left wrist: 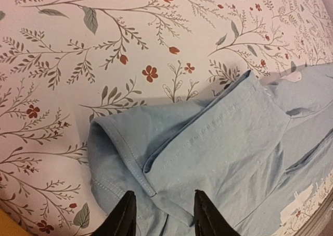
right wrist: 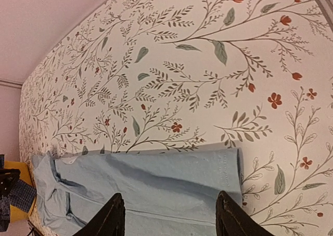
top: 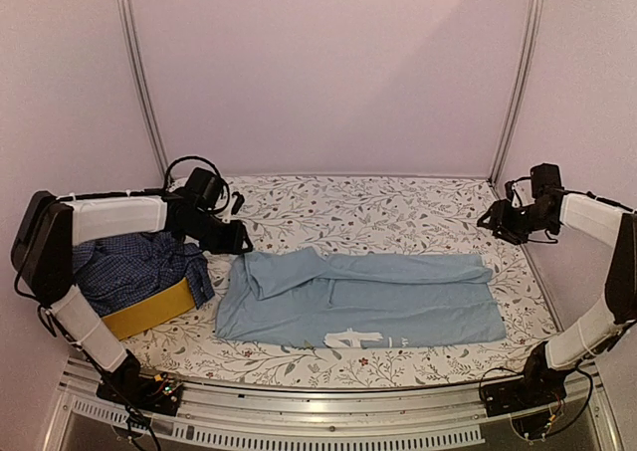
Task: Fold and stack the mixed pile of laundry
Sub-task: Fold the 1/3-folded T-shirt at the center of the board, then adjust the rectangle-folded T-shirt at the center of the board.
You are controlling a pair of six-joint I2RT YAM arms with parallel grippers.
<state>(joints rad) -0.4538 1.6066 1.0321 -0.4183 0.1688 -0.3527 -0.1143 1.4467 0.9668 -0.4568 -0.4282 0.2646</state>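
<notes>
**One Shirt Partly Folded, More To Go**

Starting with the light blue T-shirt (top: 368,302). Spread long and flat in the middle of the flowery table cover (top: 348,197), with its white print (top: 353,338) at the near edge. Looks folded in along its length, with a sleeve tucked over near the left end. Not yet folded up small, though, and not on any stack.

Over to the left gripper (left wrist: 164,207). Hangs just above the left end of the T-shirt, by the tucked sleeve. Fingers (left wrist: 125,215) a little way apart, with nothing pinched between them.

Then the right gripper (right wrist: 170,207). Up off the cloth, near the right end of the T-shirt and its straight hem. Fingers (right wrist: 109,215) spread wider than the left ones, and nothing in them either.

Now to the rest of the washing. Navy-and-white checked shirt (top: 134,267) bunched up in the yellow basket (top: 149,312) at the far left, under the left arm (top: 119,217). Not folded at all. Hard to tell about anything else below it.

So, as a guess: only the first part done. Left to do: fold the T-shirt across into a neat small shape and put it to one side. After that, take out the checked shirt, fold it too, and lay one on top of the other. No stack to be seen anywhere so far.
</notes>
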